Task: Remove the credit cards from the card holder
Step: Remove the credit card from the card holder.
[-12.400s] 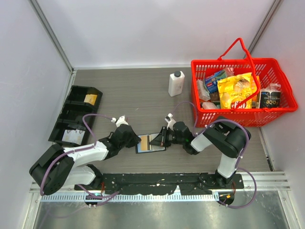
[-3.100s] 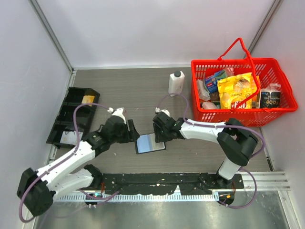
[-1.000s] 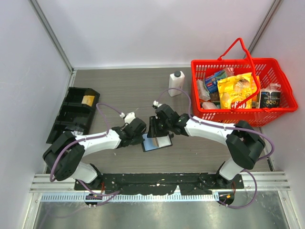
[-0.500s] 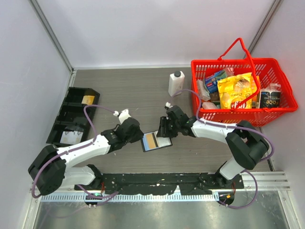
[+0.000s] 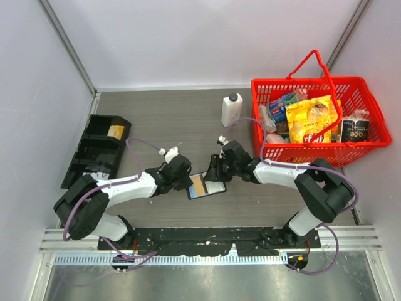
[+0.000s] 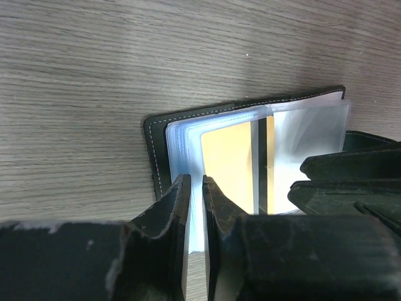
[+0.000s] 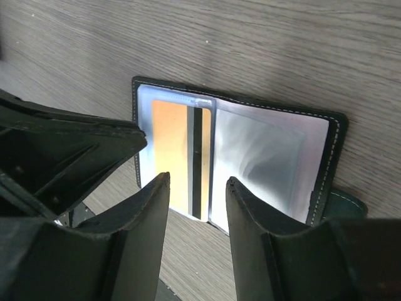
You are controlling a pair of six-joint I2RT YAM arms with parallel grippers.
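Card holder (image 5: 212, 187) lies open and flat on the worktop, close to the front edge at about mid-width, right between your two arms. Inside is a stack of clear sleeves (image 6: 310, 135). The top one shows an orange card (image 6: 229, 164) with a black stripe, sitting in its pocket. The snap tab (image 7: 343, 204) sticks out of the edge nearest your right gripper.

Left gripper (image 6: 195, 179): jaws nearly closed, closing over the free edge of the sleeve stack on the holder's left side. The view is too tight to say whether a card is inside that leaf.

Right gripper (image 7: 197, 179): jaws apart, nothing in them, fingers straddling the card's stripe and the fold from above.

In your way: both grippers crowd the holder. From the top view, the left one covers its left edge and the right one its back right corner.

Around it, all well apart from the holder:
- White bottle (image 5: 232, 110), upright, towards the back edge.
- Red basket (image 5: 313, 155), full of packaged groceries, at the back right corner.
- Black compartment tray (image 5: 94, 149), along the left edge, with a yellow piece (image 5: 117, 131) in its rear compartment.
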